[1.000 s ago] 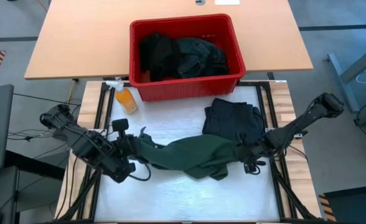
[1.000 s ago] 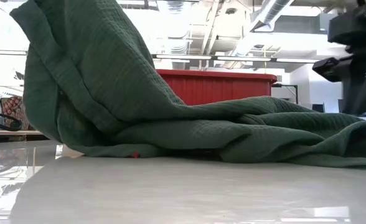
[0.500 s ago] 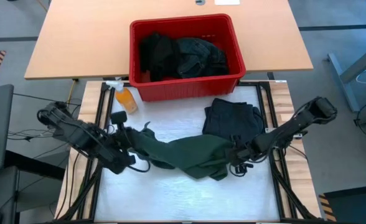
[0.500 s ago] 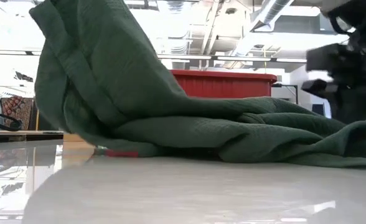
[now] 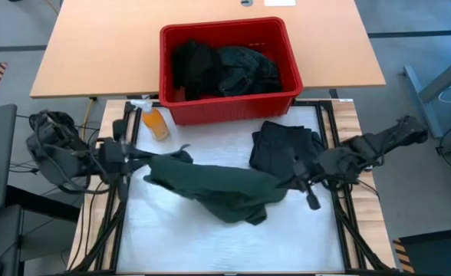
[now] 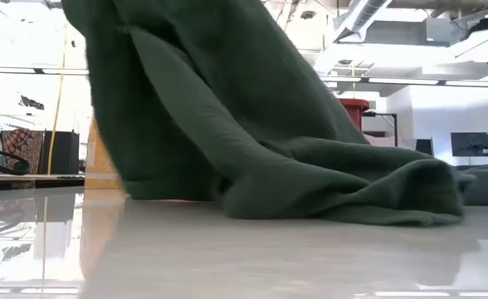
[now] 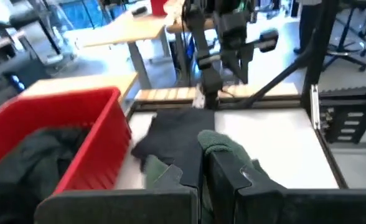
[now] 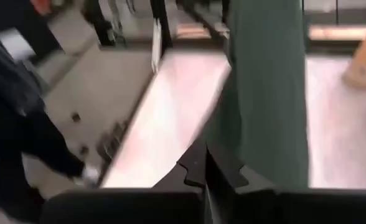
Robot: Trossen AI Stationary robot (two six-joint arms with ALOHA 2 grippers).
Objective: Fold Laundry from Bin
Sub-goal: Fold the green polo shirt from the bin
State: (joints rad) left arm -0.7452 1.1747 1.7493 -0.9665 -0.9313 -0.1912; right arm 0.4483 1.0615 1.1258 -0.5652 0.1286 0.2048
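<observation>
The dark green shirt (image 5: 218, 188) lies stretched across the white mat. Its left end is raised by my left gripper (image 5: 139, 159), which is shut on it, and its right end (image 6: 431, 187) rests on the table. My right gripper (image 5: 296, 184) hovers shut above that right end, with nothing seen between its fingers (image 8: 195, 163). The shirt (image 8: 267, 93) hangs ahead of it. The red bin (image 5: 229, 106) holds more dark laundry (image 5: 225, 69). A folded dark garment (image 5: 287, 149) lies flat on the mat. My left gripper pinches a bunched bit of the shirt's left end (image 7: 223, 148) between its two fingers. The fingers come nearly level from the table's left side. The cloth hangs slack below them in a tall drape (image 6: 186, 91), and the rest trails onto the table.
An orange spray bottle (image 5: 155, 121) stands by the bin's near left corner. A tan wooden table (image 5: 95, 46) lies behind the bin. Black frame rails (image 5: 340, 207) run along the mat's sides. The mat's near edge is bare.
My left gripper has risen and drawn back toward the table's left edge, tipping from pointing down to nearly level. It has lifted the shirt's left end high while the right end stayed on the table. My right gripper has risen from the shirt's right end.
</observation>
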